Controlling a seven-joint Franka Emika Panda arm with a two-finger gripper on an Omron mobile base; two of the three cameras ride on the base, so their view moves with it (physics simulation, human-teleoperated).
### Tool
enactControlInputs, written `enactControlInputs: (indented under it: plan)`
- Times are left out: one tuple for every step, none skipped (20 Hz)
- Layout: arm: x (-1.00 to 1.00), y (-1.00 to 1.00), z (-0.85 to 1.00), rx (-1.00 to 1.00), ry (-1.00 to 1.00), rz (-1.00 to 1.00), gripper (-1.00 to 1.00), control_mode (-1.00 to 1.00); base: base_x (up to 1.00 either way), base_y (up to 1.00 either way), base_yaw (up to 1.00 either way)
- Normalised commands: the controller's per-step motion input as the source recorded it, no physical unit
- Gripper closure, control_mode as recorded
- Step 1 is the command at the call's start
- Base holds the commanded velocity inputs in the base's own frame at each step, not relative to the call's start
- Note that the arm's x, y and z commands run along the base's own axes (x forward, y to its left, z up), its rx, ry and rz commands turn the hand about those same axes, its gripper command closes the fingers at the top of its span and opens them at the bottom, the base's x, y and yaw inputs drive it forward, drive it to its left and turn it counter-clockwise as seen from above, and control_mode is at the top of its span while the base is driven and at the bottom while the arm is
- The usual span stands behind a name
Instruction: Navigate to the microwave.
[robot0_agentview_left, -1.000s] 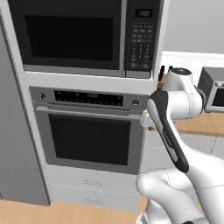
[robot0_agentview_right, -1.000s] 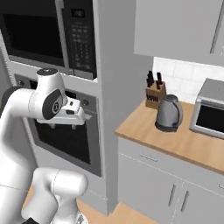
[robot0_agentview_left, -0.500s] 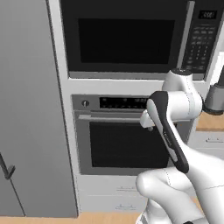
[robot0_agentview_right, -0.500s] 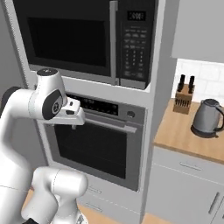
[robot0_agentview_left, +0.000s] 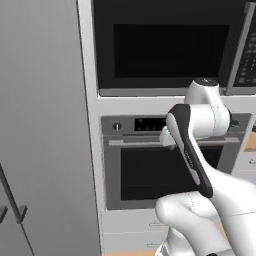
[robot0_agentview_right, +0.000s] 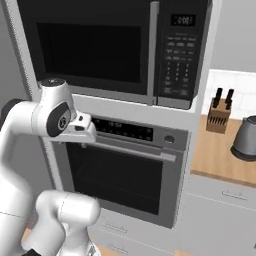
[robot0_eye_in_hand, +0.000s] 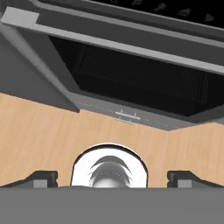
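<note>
Microwave (robot0_agentview_right: 115, 47) built in above the fingers, black glass front, dark window at left, vertical handle bar, then keypad strip with small display at right. Display digits and key labels too small to read; no brand legible. Same microwave (robot0_agentview_left: 170, 45) in the left base view, its keypad cut by the right edge.

Wall oven (robot0_agentview_right: 125, 175) straight beyond the fingers, below the microwave: horizontal bar handle, control strip with a round knob at its right end, lettering unreadable. Oven (robot0_agentview_left: 150, 165) in the left base view partly behind the arm, a knob at the left end of its strip.

Fingers (robot0_eye_in_hand: 112, 179) seen in the hand view as 2 dark tips well apart at the bottom, spread, nothing between them. Beyond them, wood floor (robot0_eye_in_hand: 39, 131), then a drawer pull and the oven's dark window and bar handle.

Right base view alone: tabletop (robot0_agentview_right: 220, 155) far right of the fingers, carrying a knife block (robot0_agentview_right: 219, 112) with 2 dark handles and a grey kettle (robot0_agentview_right: 246, 139) cut by the edge; drawers under it.

Left base view alone: tall grey door (robot0_agentview_left: 45, 125) left of the fingers, dark handles low on it.
</note>
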Motion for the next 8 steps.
enactControlInputs:
  plan:
    - [0.00,0.00,0.00,0.00,0.00,0.00,-1.00,1.00,0.42,0.00,-0.10]
    - [0.00,0.00,0.00,0.00,0.00,0.00,-1.00,1.00,0.43,0.00,-0.07]
    - [0.00,0.00,0.00,0.00,0.00,0.00,-1.00,1.00,0.42,-0.08,-0.04]
    - [0.00,0.00,0.00,0.00,0.00,0.00,-1.00,1.00,0.43,-0.13,-0.02]
    - [0.00,0.00,0.00,0.00,0.00,0.00,-1.00,1.00,0.46,-0.13,-0.01]
    - [0.00,0.00,0.00,0.00,0.00,0.00,-1.00,1.00,0.48,-0.11,-0.01]
    - [0.00,0.00,0.00,0.00,0.00,0.00,-1.00,1.00,0.49,-0.11,-0.01]
    - [0.00,0.00,0.00,0.00,0.00,0.00,-1.00,1.00,0.49,-0.07,-0.02]
